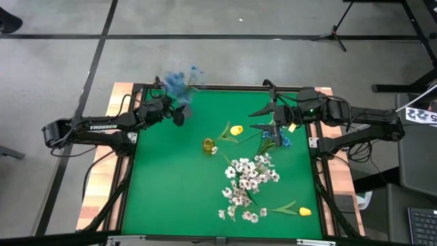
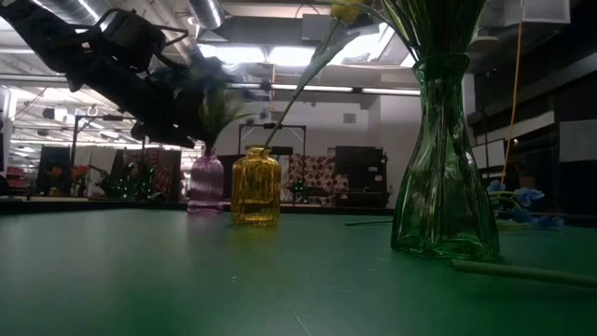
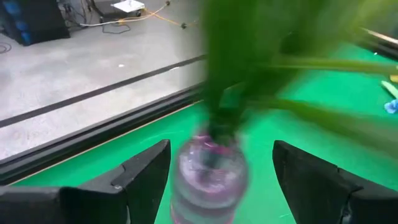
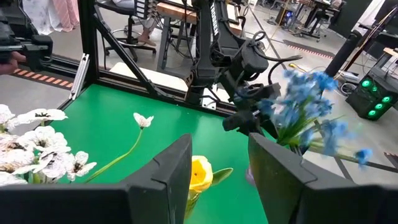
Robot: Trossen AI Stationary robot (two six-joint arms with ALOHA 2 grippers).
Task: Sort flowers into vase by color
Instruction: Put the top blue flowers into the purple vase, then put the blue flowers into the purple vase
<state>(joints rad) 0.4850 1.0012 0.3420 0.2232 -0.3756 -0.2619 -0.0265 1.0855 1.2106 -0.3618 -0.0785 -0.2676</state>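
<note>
left gripper [image 3: 217, 180] stands spread wide at the far left corner of the green worktop [image 1: 171, 191], one finger on either side of the purple vase [image 3: 210, 180] without touching it. blue flowers [image 1: 179, 80] stand in that vase, blurred, their green stems [image 3: 249, 62] rising out of its neck. right gripper [image 1: 273, 117] hangs over the right part of the worktop, its fingers a little apart with nothing between them.

a yellow vase [image 1: 208, 145] stands near the middle with one white blossom [image 1: 214, 149] beside its rim. just right of it a yellow bud [image 1: 236, 130] leans out of the vase on its green stem, and a few more blue blossoms [image 1: 284, 141] lie under the right gripper. white flowers [image 1: 249, 179] fill the nearer middle in a large cluster; in the low view a green glass vase [image 2: 444, 168] stands there with many stems in it. another yellow bud [image 1: 304, 212] lies near the front right corner. beyond the worktop, grey floor [image 1: 205, 34].
</note>
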